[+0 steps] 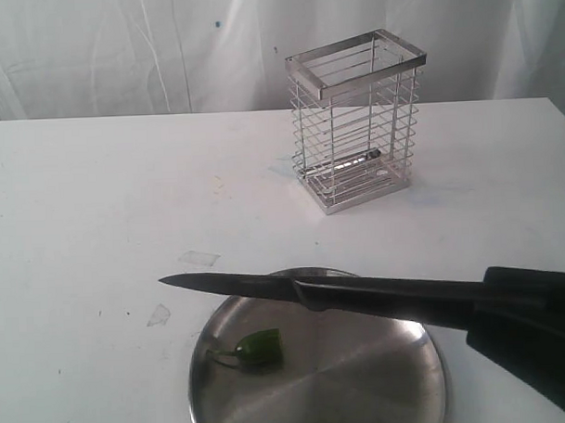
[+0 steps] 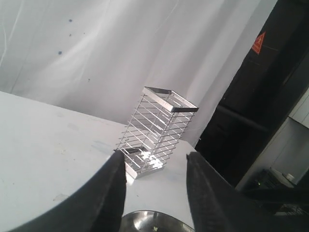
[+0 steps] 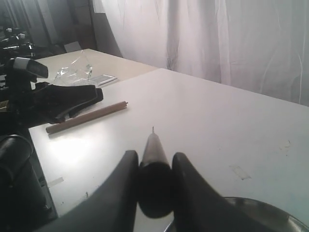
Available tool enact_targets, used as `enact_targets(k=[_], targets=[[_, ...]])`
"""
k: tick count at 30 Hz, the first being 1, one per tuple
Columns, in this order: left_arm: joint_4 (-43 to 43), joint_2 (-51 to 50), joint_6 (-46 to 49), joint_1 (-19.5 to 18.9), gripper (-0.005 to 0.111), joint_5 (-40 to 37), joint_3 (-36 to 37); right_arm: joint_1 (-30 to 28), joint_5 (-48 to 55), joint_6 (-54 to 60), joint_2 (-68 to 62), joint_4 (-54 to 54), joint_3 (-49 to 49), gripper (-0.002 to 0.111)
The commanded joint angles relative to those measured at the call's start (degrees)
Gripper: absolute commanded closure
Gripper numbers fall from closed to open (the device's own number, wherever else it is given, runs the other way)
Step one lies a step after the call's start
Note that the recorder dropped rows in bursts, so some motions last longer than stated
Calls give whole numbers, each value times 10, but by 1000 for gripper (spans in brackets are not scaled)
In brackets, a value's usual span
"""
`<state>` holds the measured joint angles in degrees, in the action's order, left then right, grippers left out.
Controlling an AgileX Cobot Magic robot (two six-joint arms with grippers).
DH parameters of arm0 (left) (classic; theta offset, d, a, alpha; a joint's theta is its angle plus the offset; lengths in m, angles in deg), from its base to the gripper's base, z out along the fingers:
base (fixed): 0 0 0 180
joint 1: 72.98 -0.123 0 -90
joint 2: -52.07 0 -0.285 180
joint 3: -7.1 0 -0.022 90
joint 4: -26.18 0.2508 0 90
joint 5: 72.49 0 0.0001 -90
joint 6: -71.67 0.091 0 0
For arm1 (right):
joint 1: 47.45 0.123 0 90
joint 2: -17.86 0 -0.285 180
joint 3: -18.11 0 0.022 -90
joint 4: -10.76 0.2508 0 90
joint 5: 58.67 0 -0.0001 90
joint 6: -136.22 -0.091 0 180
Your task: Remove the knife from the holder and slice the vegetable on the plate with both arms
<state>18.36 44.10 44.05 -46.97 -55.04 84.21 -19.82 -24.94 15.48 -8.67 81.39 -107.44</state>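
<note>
Knife: handle clamped in right gripper, blade level above steel plate. Vegetable: on plate, under the blade. Left gripper: fingers apart, empty; wire holder upright behind

Holder standing far on the table, plate near, vegetable on the plate's left part, knife level above the plate (tip left, handle right)

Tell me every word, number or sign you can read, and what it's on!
No words or numbers can be read in any view.
Orange warning label, on a black surface in the left wrist view: a triangle sign, its print too blurred to read.
</note>
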Motion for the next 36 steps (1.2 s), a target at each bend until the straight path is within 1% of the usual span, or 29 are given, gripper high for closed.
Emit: enact_targets(k=[1,5,6,7,8,10,13,14,15,17,18,20,21,22,25,28,34,36], targets=[[2,2,-9,-2,61,-10,1,-3,-1,9,-1,15,0,108],[2,2,-20,-2,61,-20,1,-3,6,21,-1,15,0,108],[3,2,-48,-2,63,-19,1,-3,11,28,-1,15,0,108],[27,2,-85,0,66,-20,0,-3,20,35,-1,15,-1,108],[71,2,-121,5,70,-28,-9,-3,29,48,-1,15,-2,108],[227,2,-218,17,76,-65,-52,-3,56,81,-7,15,-14,108],[479,-48,-380,39,74,-84,-113,-3,87,110,-37,7,-47,108],[542,-72,-424,45,72,-80,-130,-3,96,114,-50,2,-63,108],[618,-105,-477,52,70,-70,-149,-3,108,117,-72,-10,-78,108],[765,-185,-572,63,66,-21,-184,-3,120,129,-106,-27,-109,108],[824,-228,-611,66,66,2,-197,-3,121,131,-125,-35,-125,108],[973,-314,-691,67,66,52,-230,-3,123,154,-155,-37,-152,108],[1044,-338,-722,67,66,68,-246,-3,124,161,-170,-37,-166,108],[1078,-381,-754,67,66,88,-262,-3,126,162,-185,-37,-177,108],[1078,-456,-752,67,66,126,-298,-3,153,170,-224,-38,-211,108],[1078,-502,-734,67,66,150,-326,-3,171,171,-256,-43,-230,108],[1078,-518,-711,67,66,166,-339,-3,171,176,-292,-86,-258,108],[1078,-518,-705,67,62,165,-339,-3,170,175,-301,-107,-264,108]])
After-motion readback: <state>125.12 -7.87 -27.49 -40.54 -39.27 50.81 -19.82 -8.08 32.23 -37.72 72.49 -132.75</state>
